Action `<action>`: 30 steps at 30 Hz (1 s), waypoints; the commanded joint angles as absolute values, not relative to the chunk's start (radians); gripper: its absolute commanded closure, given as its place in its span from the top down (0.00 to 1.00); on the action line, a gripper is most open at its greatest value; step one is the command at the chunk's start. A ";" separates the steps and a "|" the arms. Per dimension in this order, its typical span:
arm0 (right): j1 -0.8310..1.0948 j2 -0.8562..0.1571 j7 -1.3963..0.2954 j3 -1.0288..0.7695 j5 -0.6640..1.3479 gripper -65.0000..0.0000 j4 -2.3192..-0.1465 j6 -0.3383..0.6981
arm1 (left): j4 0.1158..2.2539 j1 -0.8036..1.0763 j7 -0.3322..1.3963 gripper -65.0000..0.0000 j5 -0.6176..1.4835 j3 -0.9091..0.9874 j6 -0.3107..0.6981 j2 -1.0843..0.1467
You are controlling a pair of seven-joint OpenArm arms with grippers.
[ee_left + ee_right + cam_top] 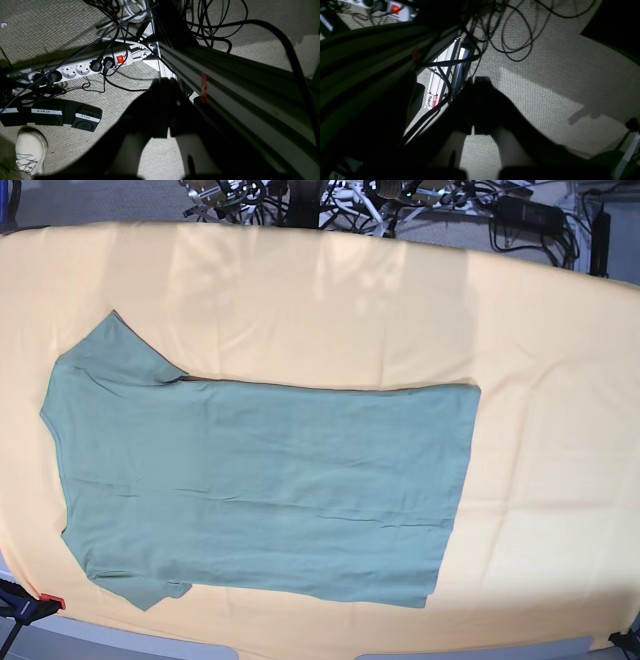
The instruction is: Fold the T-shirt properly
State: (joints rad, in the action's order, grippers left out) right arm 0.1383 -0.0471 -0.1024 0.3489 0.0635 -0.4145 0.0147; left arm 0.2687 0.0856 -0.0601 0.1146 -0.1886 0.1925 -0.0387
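The yellow cloth [540,380] is covering the whole table, lying flat with a few soft ripples, and the T-shirt [260,490] is lying spread out on it, towards the left side of the base view, sleeves and shoulders pointing left, hem pointing right, nothing folded over yet. It is resting smooth apart from a few faint creases across the body, and one sleeve is angling up towards the far edge while the other is lying near the close edge. Neither arm is reaching over the table; both are hanging down beside it, their cameras looking at the carpet [75,25]. An aluminium rail [237,82] of the frame is running across the left wrist view, with a red tag on it, and black cables [212,25] are trailing in loops over the floor. The left gripper [170,82] is showing as a dark shape with its jaws pressed together, holding nothing. The right gripper [473,81] is looking the same, dark, jaws together and empty. A white power strip [82,68] is lying on the carpet with its red switch glowing, black pedal boxes [62,116] are sitting near it, and a white shoe [30,150] is standing at the corner
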 commanded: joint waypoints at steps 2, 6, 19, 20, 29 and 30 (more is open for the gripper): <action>0.140 -0.047 -0.103 0.347 0.069 0.00 -0.424 0.020 | 0.275 0.083 -0.062 0.00 0.112 -0.190 0.202 -0.039; 0.140 -0.047 -0.110 0.347 0.069 0.00 -0.424 0.057 | 0.289 0.083 -0.036 0.00 0.112 -0.190 0.202 -0.039; 0.141 -0.047 -0.117 0.347 0.005 0.00 -0.426 0.098 | 0.303 0.083 -0.006 0.00 0.112 -0.190 0.202 -0.039; 0.141 -0.047 -0.117 0.347 -0.001 0.00 -0.426 0.098 | 0.303 0.083 -0.006 0.00 0.112 -0.190 0.202 -0.039; 0.140 -0.047 -0.117 0.347 -0.001 0.00 -0.426 0.098 | 0.303 0.083 -0.001 0.00 0.112 -0.190 0.202 -0.039; 0.141 -0.047 -0.118 0.347 -0.001 0.00 -0.426 0.098 | 0.303 0.083 -0.002 0.00 0.112 -0.190 0.202 -0.039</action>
State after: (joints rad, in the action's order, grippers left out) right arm 0.1383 -0.0471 -0.1204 0.3489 -0.0010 -0.4179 0.0940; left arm 0.2974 0.0856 0.0006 0.1120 -0.1886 0.1928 -0.0391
